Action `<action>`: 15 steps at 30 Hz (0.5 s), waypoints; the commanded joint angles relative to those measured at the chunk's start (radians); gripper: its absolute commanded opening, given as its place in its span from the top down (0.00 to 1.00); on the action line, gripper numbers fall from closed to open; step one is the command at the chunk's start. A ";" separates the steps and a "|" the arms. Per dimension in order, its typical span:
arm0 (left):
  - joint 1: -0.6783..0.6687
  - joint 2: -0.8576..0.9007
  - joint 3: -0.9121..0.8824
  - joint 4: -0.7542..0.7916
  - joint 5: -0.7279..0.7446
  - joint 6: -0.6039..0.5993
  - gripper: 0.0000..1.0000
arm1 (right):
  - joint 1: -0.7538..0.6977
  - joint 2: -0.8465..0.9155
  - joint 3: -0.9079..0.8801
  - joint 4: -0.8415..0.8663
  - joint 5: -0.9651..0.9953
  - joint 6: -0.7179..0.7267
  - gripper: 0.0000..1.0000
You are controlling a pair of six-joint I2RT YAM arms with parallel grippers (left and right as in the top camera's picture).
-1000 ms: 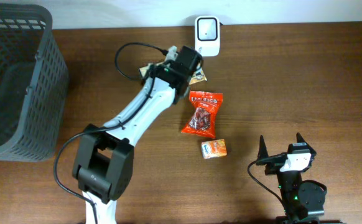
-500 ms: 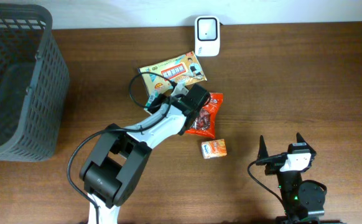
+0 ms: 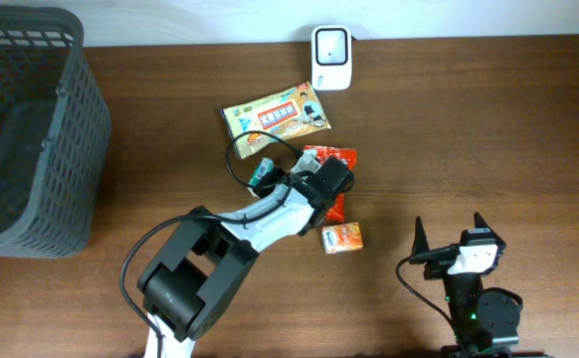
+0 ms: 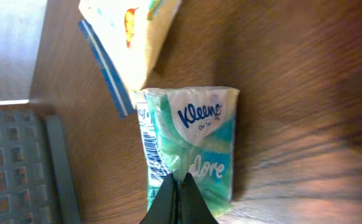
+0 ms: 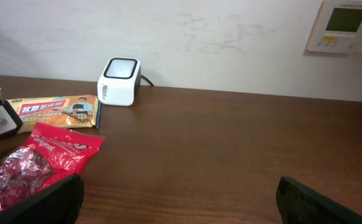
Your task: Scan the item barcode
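A white barcode scanner [image 3: 330,45] [image 5: 119,81] stands at the table's back edge. In front of it lies a yellow pack [image 3: 276,113] [image 4: 131,31] [image 5: 58,107]. A teal Kleenex tissue pack [image 3: 263,175] [image 4: 199,143] lies flat, barcode along its left side in the left wrist view. My left gripper [image 3: 282,179] [image 4: 181,186] is shut, its tips over the tissue pack's near end; no grip on it shows. The arm partly covers a red snack bag [image 3: 337,156] [image 5: 38,158]. My right gripper [image 3: 452,239] [image 5: 178,205] rests open and empty at the front right.
A dark mesh basket [image 3: 31,129] [image 4: 19,162] stands at the left end of the table. A small orange box [image 3: 341,237] lies just in front of the red bag. A black cable [image 3: 240,159] loops off the left wrist.
The left arm has swung from beside the scanner toward the table's front. The yellow pack is now uncovered, and the shut gripper has come over the tissue pack. The right arm has not moved.
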 commanded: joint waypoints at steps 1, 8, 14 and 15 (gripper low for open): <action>-0.005 0.013 -0.008 0.001 0.178 -0.022 1.00 | -0.006 -0.006 -0.008 -0.004 0.005 0.000 0.02; -0.005 0.012 -0.005 -0.005 0.254 -0.022 0.96 | -0.006 -0.006 -0.008 -0.004 0.005 0.000 0.02; -0.005 -0.022 0.046 -0.021 0.254 -0.021 0.84 | -0.006 -0.006 -0.008 -0.004 0.005 0.000 0.02; -0.005 -0.031 0.055 -0.024 0.254 -0.021 0.83 | -0.006 -0.006 -0.008 -0.004 0.005 0.000 0.02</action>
